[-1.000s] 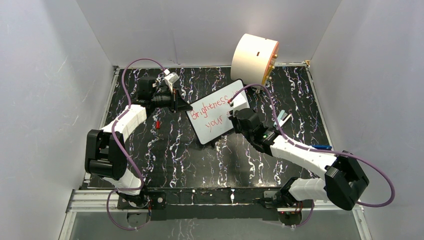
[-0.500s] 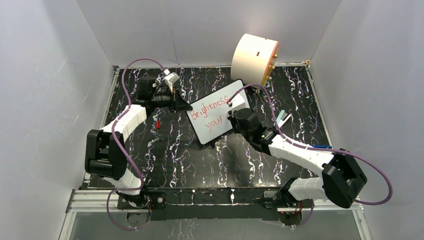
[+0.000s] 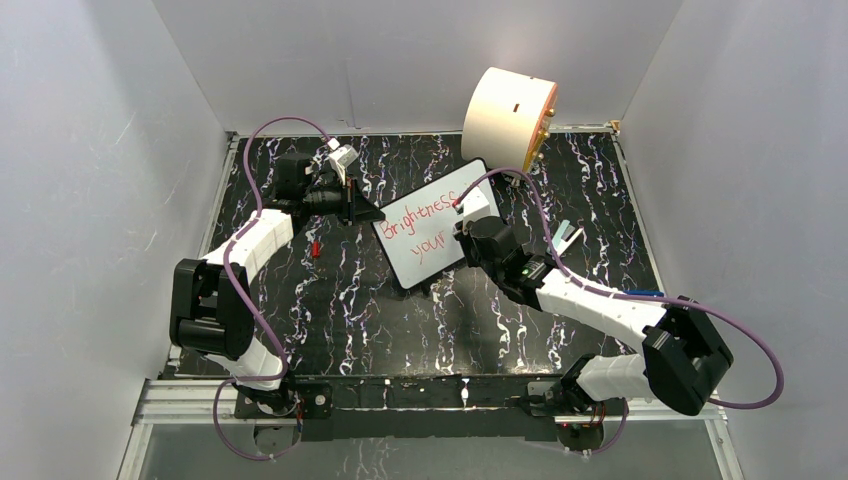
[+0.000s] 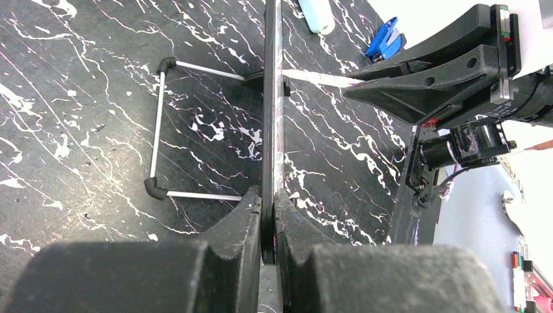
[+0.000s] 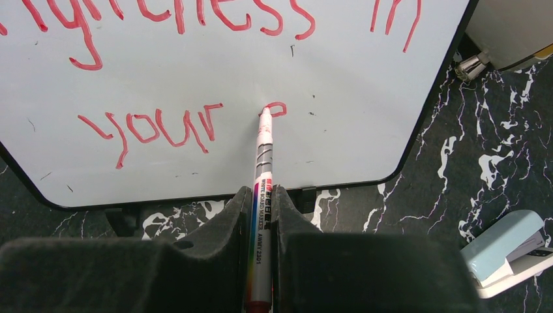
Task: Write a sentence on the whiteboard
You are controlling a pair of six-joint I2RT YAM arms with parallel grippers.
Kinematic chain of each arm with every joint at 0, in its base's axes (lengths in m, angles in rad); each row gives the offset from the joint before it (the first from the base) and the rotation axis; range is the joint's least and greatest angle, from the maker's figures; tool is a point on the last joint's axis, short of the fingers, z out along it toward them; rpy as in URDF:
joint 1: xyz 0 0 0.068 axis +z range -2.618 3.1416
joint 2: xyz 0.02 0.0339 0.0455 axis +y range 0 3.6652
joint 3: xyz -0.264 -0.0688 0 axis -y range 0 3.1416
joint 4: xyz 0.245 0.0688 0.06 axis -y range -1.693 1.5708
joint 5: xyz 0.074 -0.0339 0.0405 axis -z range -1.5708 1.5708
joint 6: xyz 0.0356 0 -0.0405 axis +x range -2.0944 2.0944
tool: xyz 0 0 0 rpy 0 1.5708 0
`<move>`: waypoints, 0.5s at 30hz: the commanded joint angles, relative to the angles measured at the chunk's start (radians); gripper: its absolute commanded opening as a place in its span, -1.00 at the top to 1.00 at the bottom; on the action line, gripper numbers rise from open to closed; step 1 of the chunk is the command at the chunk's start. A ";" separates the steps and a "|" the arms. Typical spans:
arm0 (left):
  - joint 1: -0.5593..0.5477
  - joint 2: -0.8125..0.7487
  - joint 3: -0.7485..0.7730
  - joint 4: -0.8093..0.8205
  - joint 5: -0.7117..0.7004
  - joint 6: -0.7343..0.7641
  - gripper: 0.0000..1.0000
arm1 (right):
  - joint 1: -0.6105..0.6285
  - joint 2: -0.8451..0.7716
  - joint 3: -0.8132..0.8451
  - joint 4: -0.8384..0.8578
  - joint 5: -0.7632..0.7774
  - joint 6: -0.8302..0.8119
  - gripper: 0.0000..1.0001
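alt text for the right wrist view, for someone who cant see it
The right gripper, shut on a marker, holds its tip against the whiteboard at a small red loop just after "your". Above, the first line of the sentence ends "in".

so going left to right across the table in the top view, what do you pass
small red piece → left gripper → whiteboard → stapler
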 commanded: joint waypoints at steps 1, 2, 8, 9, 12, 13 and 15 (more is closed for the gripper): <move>-0.030 0.047 -0.017 -0.095 -0.066 0.050 1.00 | -0.002 -0.005 0.021 0.019 -0.014 0.021 1.00; -0.030 0.047 -0.017 -0.094 -0.066 0.049 1.00 | -0.002 -0.010 0.018 0.012 -0.015 0.024 1.00; -0.030 0.049 -0.017 -0.094 -0.067 0.049 1.00 | -0.002 -0.024 0.002 -0.018 -0.008 0.028 1.00; -0.030 0.049 -0.017 -0.095 -0.067 0.049 1.00 | -0.002 -0.025 0.000 -0.018 -0.007 0.028 1.00; -0.030 0.047 -0.016 -0.095 -0.066 0.050 1.00 | -0.002 -0.017 -0.006 -0.015 0.002 0.026 1.00; -0.030 0.047 -0.016 -0.094 -0.066 0.049 1.00 | -0.002 -0.012 -0.006 -0.012 0.009 0.025 1.00; -0.030 0.047 -0.017 -0.094 -0.066 0.049 1.00 | -0.002 -0.003 -0.009 -0.001 0.023 0.019 1.00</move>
